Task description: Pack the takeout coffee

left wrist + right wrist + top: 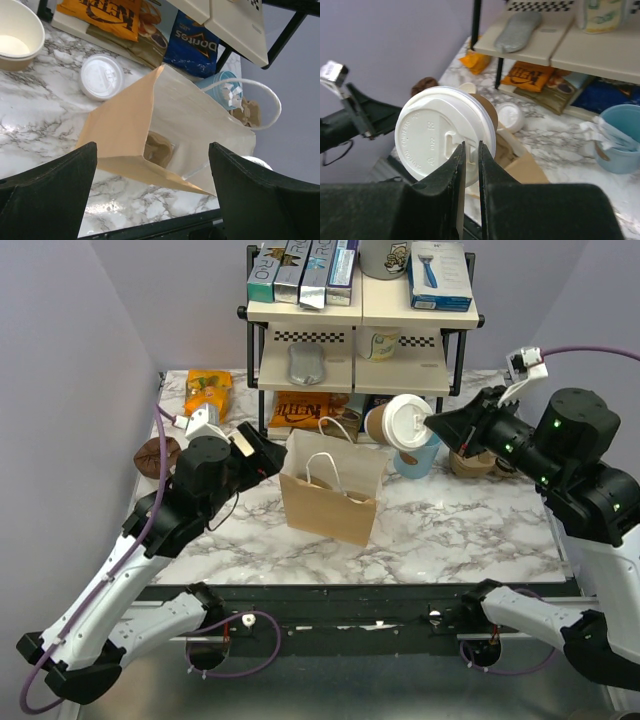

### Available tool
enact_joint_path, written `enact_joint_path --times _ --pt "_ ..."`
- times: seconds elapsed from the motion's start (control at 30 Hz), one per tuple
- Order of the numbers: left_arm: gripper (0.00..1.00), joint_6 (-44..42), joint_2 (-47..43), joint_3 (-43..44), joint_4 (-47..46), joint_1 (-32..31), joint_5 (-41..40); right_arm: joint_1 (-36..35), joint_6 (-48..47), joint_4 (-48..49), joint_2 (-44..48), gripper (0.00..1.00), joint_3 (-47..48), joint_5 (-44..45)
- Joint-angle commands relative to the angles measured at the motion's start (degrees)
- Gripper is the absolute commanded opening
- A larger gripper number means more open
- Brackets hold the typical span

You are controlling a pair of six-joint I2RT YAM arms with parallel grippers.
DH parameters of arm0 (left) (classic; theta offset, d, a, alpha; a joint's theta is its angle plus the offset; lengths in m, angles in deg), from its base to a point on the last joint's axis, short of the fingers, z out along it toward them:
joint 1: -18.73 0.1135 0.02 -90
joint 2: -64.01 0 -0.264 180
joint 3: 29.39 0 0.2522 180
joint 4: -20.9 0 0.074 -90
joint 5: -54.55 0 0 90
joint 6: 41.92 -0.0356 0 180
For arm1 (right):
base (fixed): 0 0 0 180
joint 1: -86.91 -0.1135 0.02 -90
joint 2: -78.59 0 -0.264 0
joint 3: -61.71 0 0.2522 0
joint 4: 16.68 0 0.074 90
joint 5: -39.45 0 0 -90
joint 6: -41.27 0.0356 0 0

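The takeout coffee (404,424), a tan cup with a white lid (442,135), hangs tilted in the air just above and to the right of the open brown paper bag (330,490). My right gripper (432,426) is shut on the small raised tab on top of its lid. My left gripper (264,453) stands open at the bag's left side. In the left wrist view the bag (170,125) lies beyond the wide-apart fingers (55,190), and nothing is between them.
A loose white lid (101,76) and a lidless tan cup (15,35) sit on the marble behind the bag. A light-blue cup (415,456) stands right of the bag. At the back is a shelf rack (360,350), with snack bags (207,393) around it.
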Motion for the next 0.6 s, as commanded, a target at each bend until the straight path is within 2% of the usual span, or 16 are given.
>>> enact_joint_path --times 0.0,0.13,0.27,0.57 --pt "0.99 -4.63 -1.44 -2.66 -1.71 0.57 -4.56 0.15 2.80 0.51 -5.00 0.01 4.83 -17.18" --pt "0.99 -5.77 -0.65 -3.63 -2.94 3.03 -2.99 -1.68 3.42 -0.10 -12.56 0.01 9.14 -18.80" --pt "0.99 -6.03 -0.56 -5.65 -4.87 4.09 -0.35 -3.88 3.77 -0.37 -15.47 0.01 10.73 -16.78" --pt "0.99 -6.21 -1.18 -7.59 -6.45 5.94 2.20 -8.02 3.60 -3.61 -21.01 0.01 12.05 -8.08"
